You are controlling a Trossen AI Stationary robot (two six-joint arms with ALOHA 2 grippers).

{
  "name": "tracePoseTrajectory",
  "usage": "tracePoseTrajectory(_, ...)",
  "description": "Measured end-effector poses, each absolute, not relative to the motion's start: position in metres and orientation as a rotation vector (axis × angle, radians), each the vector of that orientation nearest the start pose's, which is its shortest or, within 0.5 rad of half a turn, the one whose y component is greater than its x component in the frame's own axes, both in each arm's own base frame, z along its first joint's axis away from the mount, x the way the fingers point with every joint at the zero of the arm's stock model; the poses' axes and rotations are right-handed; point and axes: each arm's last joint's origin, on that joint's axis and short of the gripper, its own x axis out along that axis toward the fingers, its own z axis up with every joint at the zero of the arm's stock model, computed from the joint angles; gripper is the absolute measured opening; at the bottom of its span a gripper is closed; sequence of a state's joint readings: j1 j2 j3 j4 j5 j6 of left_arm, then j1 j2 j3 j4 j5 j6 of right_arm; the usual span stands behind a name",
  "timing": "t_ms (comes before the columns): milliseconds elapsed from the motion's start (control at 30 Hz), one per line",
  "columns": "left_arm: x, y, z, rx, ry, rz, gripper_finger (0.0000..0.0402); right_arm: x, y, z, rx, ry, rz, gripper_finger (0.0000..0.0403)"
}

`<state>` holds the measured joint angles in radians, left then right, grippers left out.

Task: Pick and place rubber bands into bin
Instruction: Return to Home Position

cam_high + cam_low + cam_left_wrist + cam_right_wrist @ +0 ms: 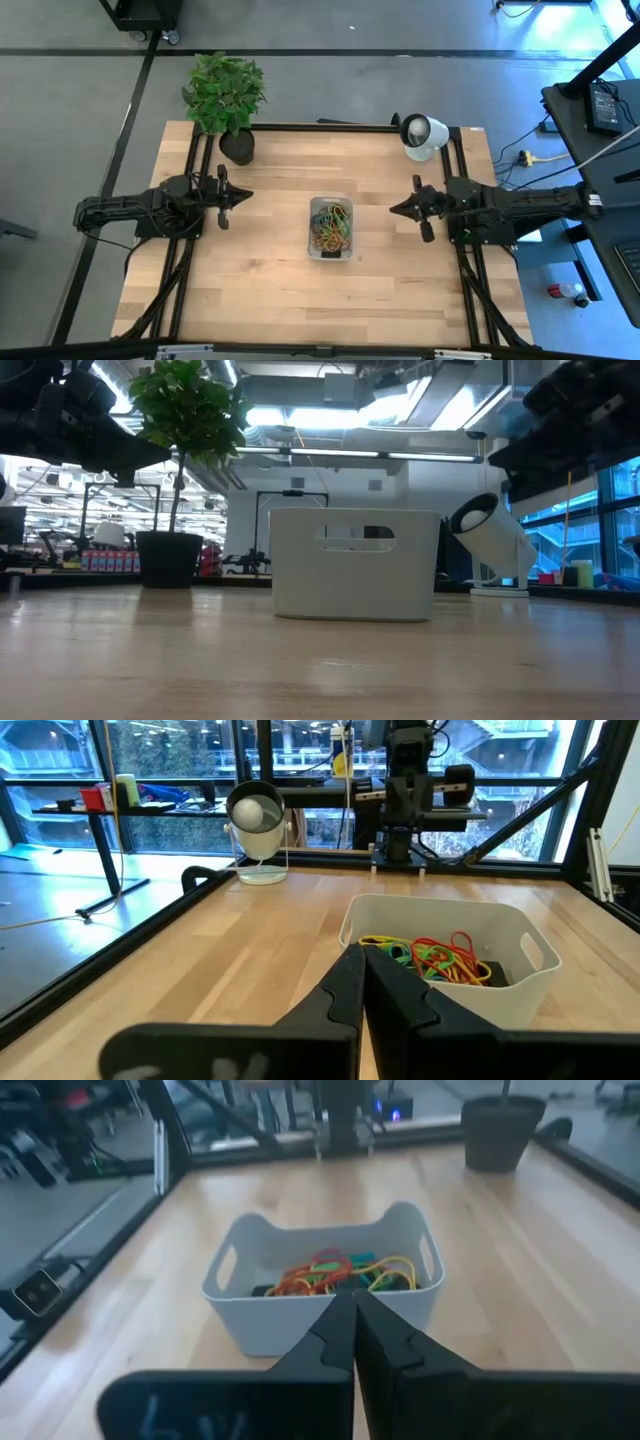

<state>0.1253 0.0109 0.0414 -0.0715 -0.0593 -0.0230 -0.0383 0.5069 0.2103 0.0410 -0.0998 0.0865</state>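
Note:
The bin (pixel 331 228) is a small grey-white tray standing on its base at the table's middle; it also shows in the low view (pixel 355 563). Rubber bands (pixel 331 225) in red, orange, yellow and green lie tangled inside it, seen too in the left wrist view (pixel 440 960) and the right wrist view (pixel 340 1274). My left gripper (pixel 243 196) hovers shut left of the bin, above the table. My right gripper (pixel 396 208) hovers shut right of the bin. Neither holds anything.
A potted plant (pixel 228 100) stands at the far left corner. A round white lamp-like object (pixel 424 136) sits at the far right corner. Dark rails (pixel 320 127) frame the table. Bare wood lies in front of the bin toward the near edge.

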Motion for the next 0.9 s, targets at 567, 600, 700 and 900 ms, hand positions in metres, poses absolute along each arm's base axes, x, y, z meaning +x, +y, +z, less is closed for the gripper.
tracePoseTrajectory(567, 0.095, 0.014, 0.170, -0.024, 0.039, 0.185, 0.0007, 0.103, -0.001, 0.183, 0.100, 0.030, 0.061, 0.0004)
tracePoseTrajectory(600, 0.095, 0.014, 0.170, -0.024, 0.039, 0.185, 0.0008, 0.101, -0.001, 0.182, 0.099, 0.019, 0.065, 0.0004)
tracePoseTrajectory(700, 0.095, 0.014, 0.170, -0.024, 0.039, 0.185, 0.0008, 0.098, -0.001, 0.181, 0.096, -0.027, 0.070, 0.0004)
tracePoseTrajectory(900, 0.095, 0.014, 0.170, -0.024, 0.039, 0.185, 0.0007, 0.097, -0.001, 0.174, 0.095, -0.089, 0.069, 0.0005)
